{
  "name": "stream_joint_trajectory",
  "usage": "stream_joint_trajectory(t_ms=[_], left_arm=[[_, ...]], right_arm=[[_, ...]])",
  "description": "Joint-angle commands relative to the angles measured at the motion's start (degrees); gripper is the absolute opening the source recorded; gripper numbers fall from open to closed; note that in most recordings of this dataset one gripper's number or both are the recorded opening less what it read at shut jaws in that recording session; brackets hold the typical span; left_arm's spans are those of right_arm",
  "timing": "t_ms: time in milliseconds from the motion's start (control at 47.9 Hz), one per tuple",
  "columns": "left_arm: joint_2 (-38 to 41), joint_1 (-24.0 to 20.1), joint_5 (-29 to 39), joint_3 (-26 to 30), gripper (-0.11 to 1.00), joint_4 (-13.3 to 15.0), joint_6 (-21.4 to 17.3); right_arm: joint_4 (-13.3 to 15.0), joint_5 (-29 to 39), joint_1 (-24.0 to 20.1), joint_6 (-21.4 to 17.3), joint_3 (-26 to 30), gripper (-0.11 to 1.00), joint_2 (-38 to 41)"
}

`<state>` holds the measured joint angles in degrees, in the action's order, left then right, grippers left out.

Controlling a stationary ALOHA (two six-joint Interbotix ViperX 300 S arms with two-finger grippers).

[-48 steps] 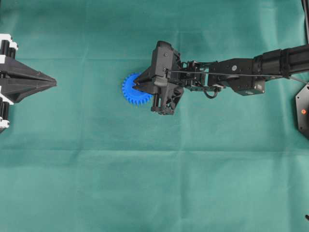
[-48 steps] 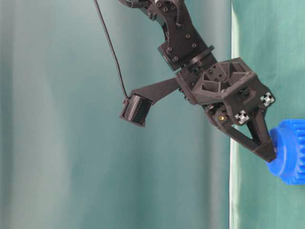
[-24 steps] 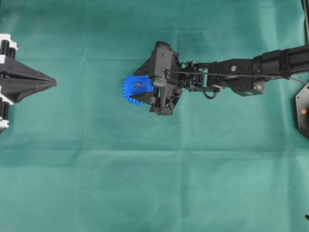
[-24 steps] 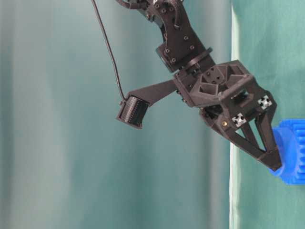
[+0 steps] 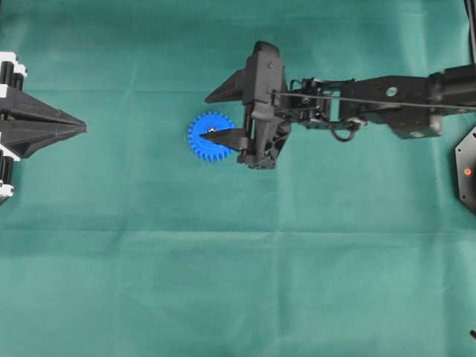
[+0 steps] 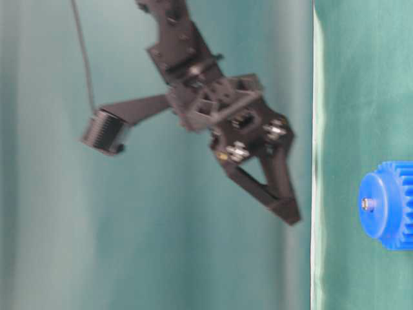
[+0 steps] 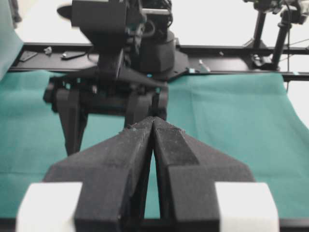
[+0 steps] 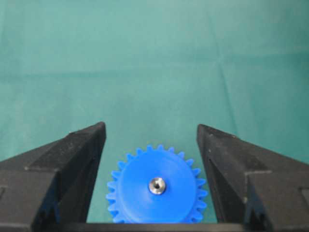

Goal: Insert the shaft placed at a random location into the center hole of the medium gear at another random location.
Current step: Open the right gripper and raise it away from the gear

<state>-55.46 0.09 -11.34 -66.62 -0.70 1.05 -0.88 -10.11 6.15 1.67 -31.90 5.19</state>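
Observation:
The blue medium gear (image 5: 216,145) lies flat on the green cloth. The silver shaft (image 8: 157,185) stands in its center hole, with its end showing above the hub (image 6: 368,204). My right gripper (image 5: 205,117) is open and empty. It hangs above the gear, apart from it, in the table-level view (image 6: 289,213). In the right wrist view its fingers (image 8: 72,159) frame the gear (image 8: 135,193) from both sides. My left gripper (image 5: 83,128) is shut and empty at the far left, its tips meeting in the left wrist view (image 7: 153,119).
Green cloth (image 5: 238,282) covers the table. A black fixture (image 5: 467,171) sits at the right edge. The right arm (image 5: 372,108) stretches in from the right. In the left wrist view the right gripper's body (image 7: 116,92) fills the middle distance.
My right gripper was shut over the gear's hub. It has opened wide, left the shaft in the center hole, and lifted away from the gear. The left arm has not moved.

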Motion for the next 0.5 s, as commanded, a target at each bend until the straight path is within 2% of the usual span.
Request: stream_joint_trajectory(t_ms=[0,230,480], left_arm=[[0.18,0.0,-0.35,1.14,0.0,-0.09,0.09],[0.18,0.0,-0.35,1.14,0.0,-0.09,0.0],[0.18,0.0,-0.26,1.14,0.0,-0.09,0.09]], right_arm=[[0.35,0.79,-0.09,0.88,0.44,0.78,-3.78],[0.35,1.05,-0.09,0.62,-0.7,0.78,-5.27],[0.0,0.62,-0.09,0.18,-5.62,0.78,-9.23]])
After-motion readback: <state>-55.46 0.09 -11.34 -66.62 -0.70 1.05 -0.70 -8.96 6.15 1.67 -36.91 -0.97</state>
